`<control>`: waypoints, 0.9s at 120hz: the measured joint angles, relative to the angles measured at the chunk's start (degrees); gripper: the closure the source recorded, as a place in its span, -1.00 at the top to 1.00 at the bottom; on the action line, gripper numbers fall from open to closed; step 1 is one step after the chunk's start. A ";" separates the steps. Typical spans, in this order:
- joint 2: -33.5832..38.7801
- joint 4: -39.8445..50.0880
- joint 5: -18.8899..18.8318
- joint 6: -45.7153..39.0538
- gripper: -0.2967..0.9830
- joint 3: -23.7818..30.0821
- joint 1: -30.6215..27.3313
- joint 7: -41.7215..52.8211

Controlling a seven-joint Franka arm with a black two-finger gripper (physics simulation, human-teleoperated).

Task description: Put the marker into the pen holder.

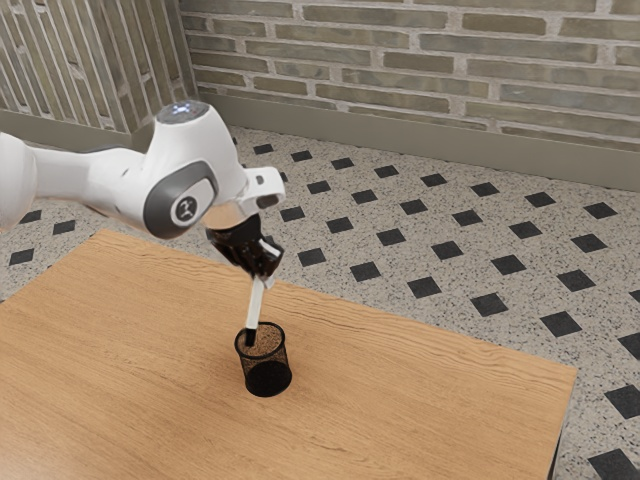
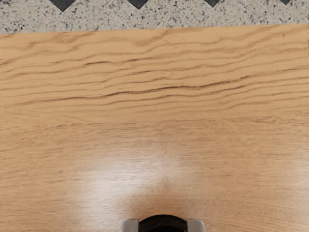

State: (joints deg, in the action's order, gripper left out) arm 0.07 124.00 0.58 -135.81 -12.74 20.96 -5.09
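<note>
In the exterior view the black gripper is above the pen holder, shut on the upper end of the white marker. The marker slants steeply down, its black lower end overlapping the mouth of the black mesh pen holder, near the rim's left side. How deep that end sits is hard to tell. The holder stands upright on the wooden table. In the wrist view the gripper has a grey fingertip on each side of a dark rounded thing at the lower edge, apparently the marker's upper end.
The wooden table extends around the holder, with its far edge behind the gripper. Beyond lies a speckled floor with dark diamonds, then a brick wall. The arm comes in from the exterior view's left.
</note>
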 joint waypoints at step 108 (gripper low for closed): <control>-1.36 1.21 -0.19 -1.75 -0.62 -1.21 0.27 -1.11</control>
State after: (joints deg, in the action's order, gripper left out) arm -1.29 125.21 0.40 -137.56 -13.95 21.23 -6.21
